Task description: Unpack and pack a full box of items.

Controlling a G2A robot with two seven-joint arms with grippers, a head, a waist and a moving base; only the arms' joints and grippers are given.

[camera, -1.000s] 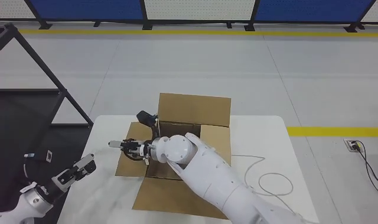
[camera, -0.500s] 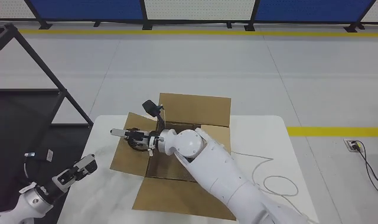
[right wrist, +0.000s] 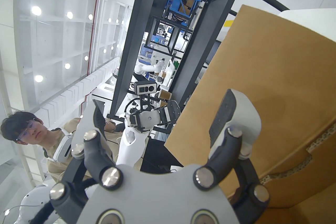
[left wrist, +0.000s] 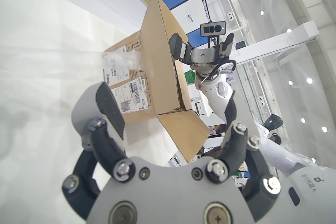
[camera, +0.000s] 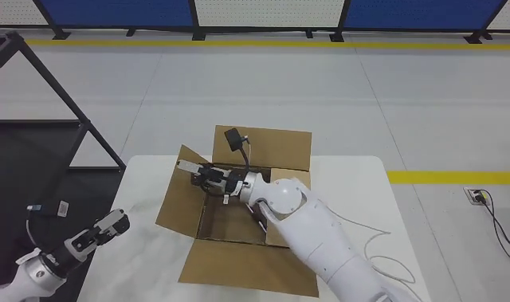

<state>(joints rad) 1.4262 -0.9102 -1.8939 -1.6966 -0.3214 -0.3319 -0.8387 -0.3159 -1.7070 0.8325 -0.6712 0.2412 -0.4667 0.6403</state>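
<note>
Right pincer (camera: 195,173) is held wide beside 9 o'clock flap (camera: 177,197) of brown cardboard box (camera: 263,147) | risk: box is dragged across white table (camera: 355,192) if flap is yanked.

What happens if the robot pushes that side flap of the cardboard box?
The flap would probably bend at its crease yet stay stiff: a cut edge shows corrugated layers. It likely springs back partway, since it stands tilted up now. The box may slide on the smooth table if pushed.

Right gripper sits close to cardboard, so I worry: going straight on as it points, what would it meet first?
Likely the box's raised flap, right ahead of one of the fingers; depth is unclear.
</note>
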